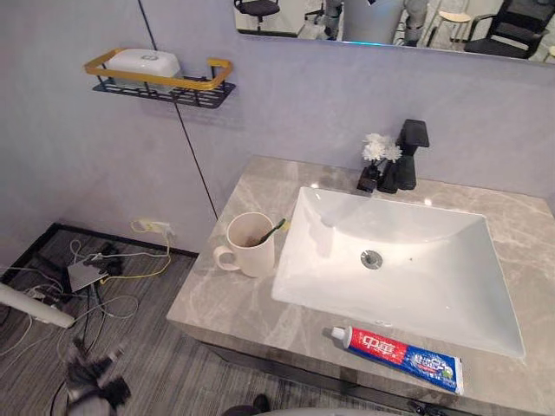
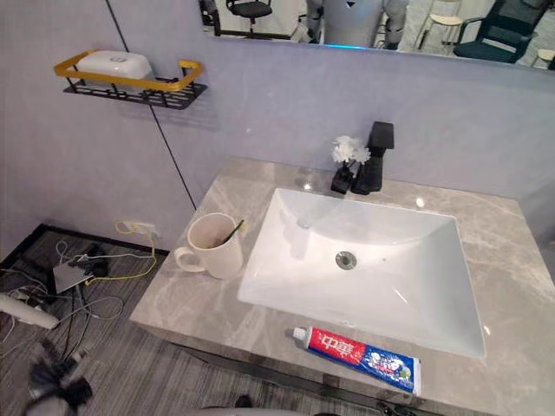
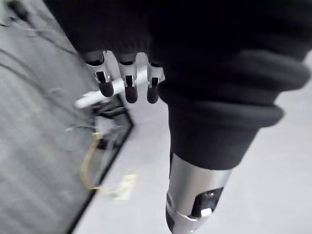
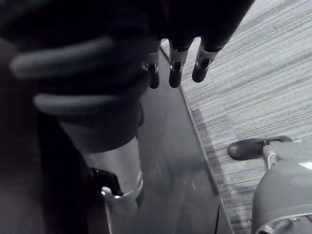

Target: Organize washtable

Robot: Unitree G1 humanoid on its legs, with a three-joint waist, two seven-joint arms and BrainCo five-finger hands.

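A cream mug (image 1: 251, 245) stands on the grey marble counter (image 1: 217, 303) just left of the white basin (image 1: 468, 303), with a dark toothbrush (image 1: 270, 230) leaning inside it. A red, white and blue toothpaste tube (image 1: 399, 357) lies flat along the counter's front edge, before the basin. My left hand (image 3: 127, 87) hangs beside the counter over the floor, fingers relaxed and holding nothing. My right hand (image 4: 174, 73) hangs low by the dark cabinet front (image 4: 165, 161), its fingers also straight and bare.
A black faucet (image 1: 408, 156) and a small white flower (image 1: 380, 149) stand behind the basin. A black and gold wall shelf (image 1: 160, 82) carries a white soap box (image 1: 145, 61). Cables and a power strip (image 1: 87, 273) litter the floor at left.
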